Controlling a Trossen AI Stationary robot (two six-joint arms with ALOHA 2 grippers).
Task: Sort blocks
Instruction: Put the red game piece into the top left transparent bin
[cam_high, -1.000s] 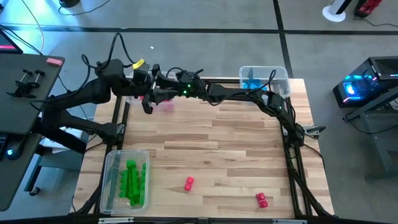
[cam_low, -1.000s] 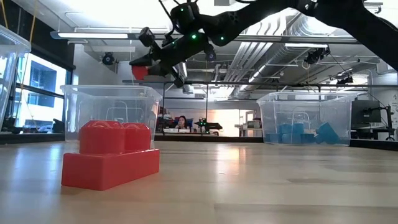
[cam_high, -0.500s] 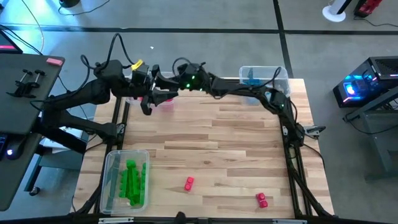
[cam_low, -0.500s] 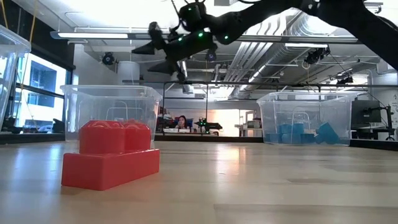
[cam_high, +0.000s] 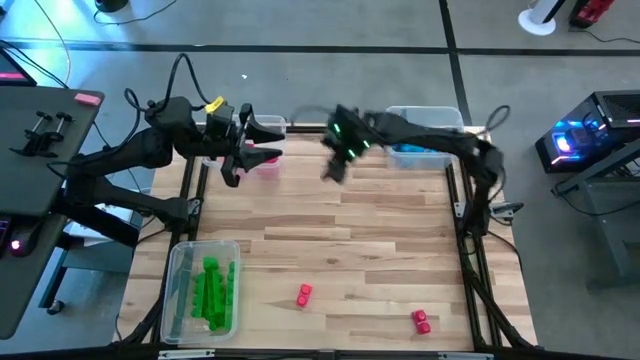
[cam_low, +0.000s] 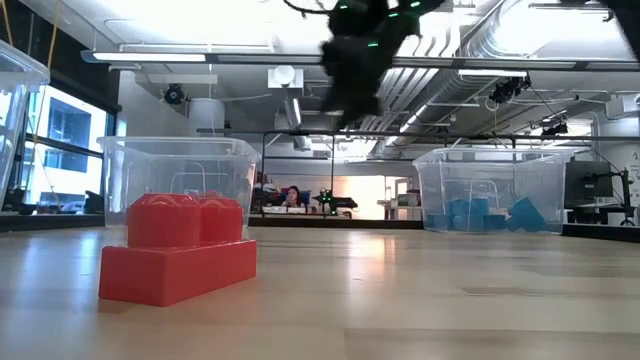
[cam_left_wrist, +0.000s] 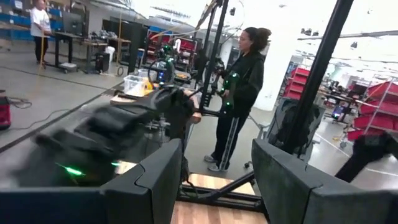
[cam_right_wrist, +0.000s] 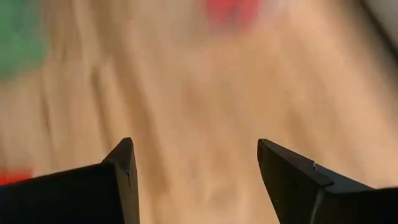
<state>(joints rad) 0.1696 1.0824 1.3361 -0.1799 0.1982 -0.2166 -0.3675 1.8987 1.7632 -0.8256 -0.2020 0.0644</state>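
The bench (cam_high: 340, 230) is pale, striped wood planking framed in dark metal. Two red blocks lie loose near its front edge — one (cam_high: 304, 293) toward the middle, a stubby two-piece one (cam_high: 421, 321) further right. A clear plastic bin (cam_high: 176, 300) at the front left corner holds green blocks (cam_high: 214, 291); another clear bin (cam_high: 430, 122) at the back right holds blue blocks (cam_high: 412, 153). The third bin (cam_low: 178, 180), at the back left, shows its thin glossy walls from table height, where a studded red block (cam_low: 178, 249) fills the foreground.

The right gripper (cam_high: 333, 170) hangs above the back of the bench; its wrist view shows two dark wedge-shaped fingers (cam_right_wrist: 118, 171) spread wide, nothing between them. The left gripper (cam_high: 255, 140) is over the back left bin — its own view shows blunt dark fingers (cam_left_wrist: 158, 177) apart and empty, with people standing in the room beyond.
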